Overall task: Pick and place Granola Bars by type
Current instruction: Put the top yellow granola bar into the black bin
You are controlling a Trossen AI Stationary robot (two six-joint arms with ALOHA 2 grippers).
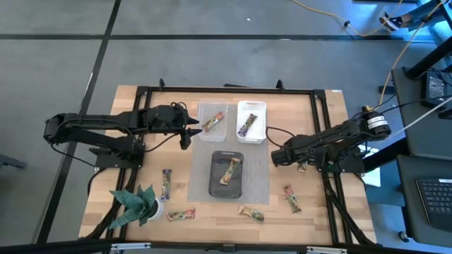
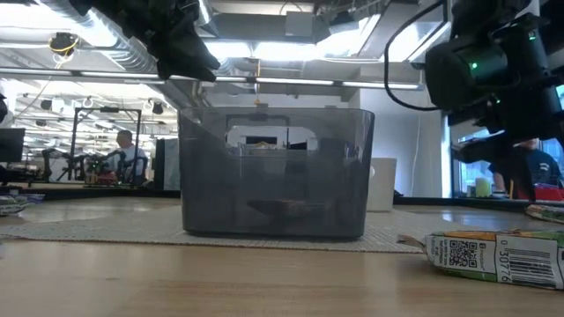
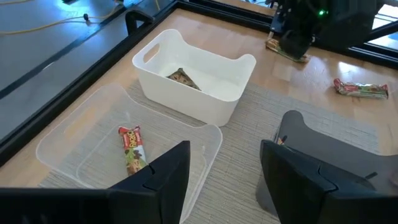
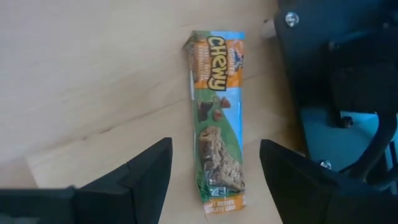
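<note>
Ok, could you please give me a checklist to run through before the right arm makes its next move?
1. Right claw open: ok.
2. Green bar lies flat on the table between its fingers: ok.
3. Bar runs along the gap, so the fingers would close across its width: ok.
4. Left claw open, empty, by the clear tray, away from the right arm: ok.
5. Which tray takes green bars: cannot tell; the bar in the dark tray is too small to read.
</note>
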